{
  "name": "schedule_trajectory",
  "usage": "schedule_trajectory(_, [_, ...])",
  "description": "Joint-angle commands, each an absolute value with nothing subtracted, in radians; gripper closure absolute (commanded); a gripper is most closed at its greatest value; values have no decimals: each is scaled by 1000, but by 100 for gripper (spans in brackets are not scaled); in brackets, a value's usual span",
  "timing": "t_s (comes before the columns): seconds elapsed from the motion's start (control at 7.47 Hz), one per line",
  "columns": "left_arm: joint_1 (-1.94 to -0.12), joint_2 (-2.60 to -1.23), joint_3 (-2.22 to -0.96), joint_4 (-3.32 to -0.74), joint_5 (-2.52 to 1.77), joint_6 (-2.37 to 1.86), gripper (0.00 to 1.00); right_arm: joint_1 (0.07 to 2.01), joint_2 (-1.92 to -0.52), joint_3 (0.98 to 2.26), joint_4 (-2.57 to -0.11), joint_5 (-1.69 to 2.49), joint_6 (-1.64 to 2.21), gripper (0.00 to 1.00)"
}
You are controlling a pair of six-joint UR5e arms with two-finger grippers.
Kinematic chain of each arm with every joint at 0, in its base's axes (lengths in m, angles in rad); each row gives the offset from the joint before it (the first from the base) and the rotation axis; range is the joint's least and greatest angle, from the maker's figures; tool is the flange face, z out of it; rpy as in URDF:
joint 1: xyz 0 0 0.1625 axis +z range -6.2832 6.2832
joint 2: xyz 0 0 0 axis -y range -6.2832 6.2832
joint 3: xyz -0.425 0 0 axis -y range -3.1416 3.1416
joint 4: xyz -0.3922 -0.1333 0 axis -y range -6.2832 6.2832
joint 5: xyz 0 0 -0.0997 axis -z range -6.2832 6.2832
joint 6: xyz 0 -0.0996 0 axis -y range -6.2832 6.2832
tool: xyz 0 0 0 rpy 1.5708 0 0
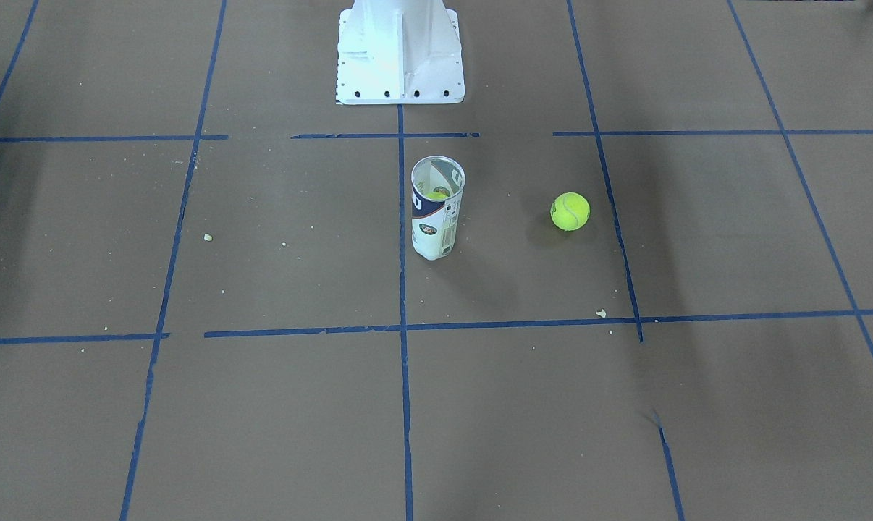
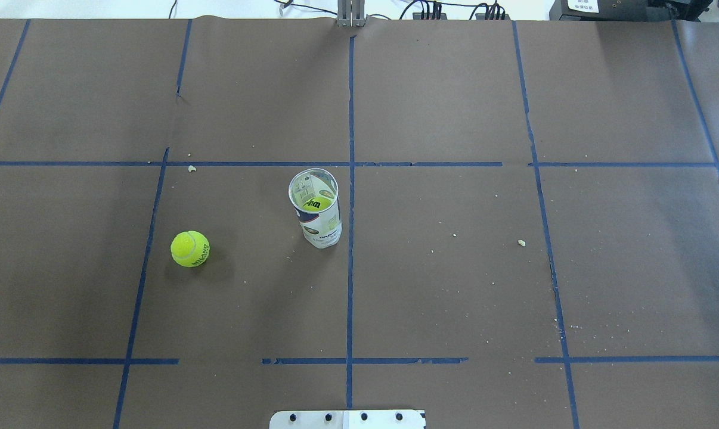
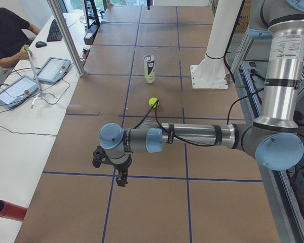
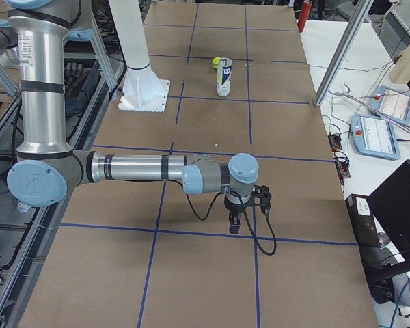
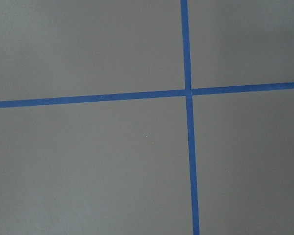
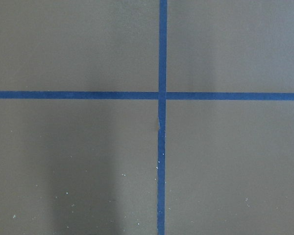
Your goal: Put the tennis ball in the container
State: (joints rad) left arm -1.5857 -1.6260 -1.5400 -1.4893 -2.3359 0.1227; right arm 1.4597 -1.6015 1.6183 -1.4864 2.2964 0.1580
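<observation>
The tennis ball (image 1: 570, 211) (image 2: 190, 249) lies loose on the brown paper, on my left side of the table. The container (image 1: 437, 208) (image 2: 316, 208) stands upright and open-topped near the centre line, about two tube widths from the ball. A second ball (image 2: 318, 204) shows dimly inside it. My left gripper (image 3: 120, 177) hangs well above the paper near the table's left end, well short of the ball (image 3: 153, 102). My right gripper (image 4: 234, 225) hangs likewise near the right end, far from the tube (image 4: 224, 76). I cannot tell whether either is open or shut. Both wrist views show only paper and tape.
The white metal pedestal (image 1: 400, 54) (image 3: 213, 55) stands behind the tube at the robot's base. Blue tape lines grid the paper. An operator (image 3: 5, 35) sits at a side table with tablets. A red cylinder (image 3: 7, 210) lies on the white side table.
</observation>
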Motion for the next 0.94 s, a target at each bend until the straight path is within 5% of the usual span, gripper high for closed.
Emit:
schedule_trajectory(0.0, [-1588,-1628,-1557,-1499,-2335,133,0,1460,-1601,1618,-1486,2296,158,0])
schedule_trajectory(0.4, [-1580,-1745,-1662,-1369,-2332,62,0,1460,-1601,1618,-1486,2296,158,0])
schedule_trajectory(0.8, [-1484,-1787,-1946,-1265,-2345,-233,0,1460,-1601,1618,-1486,2296,158,0])
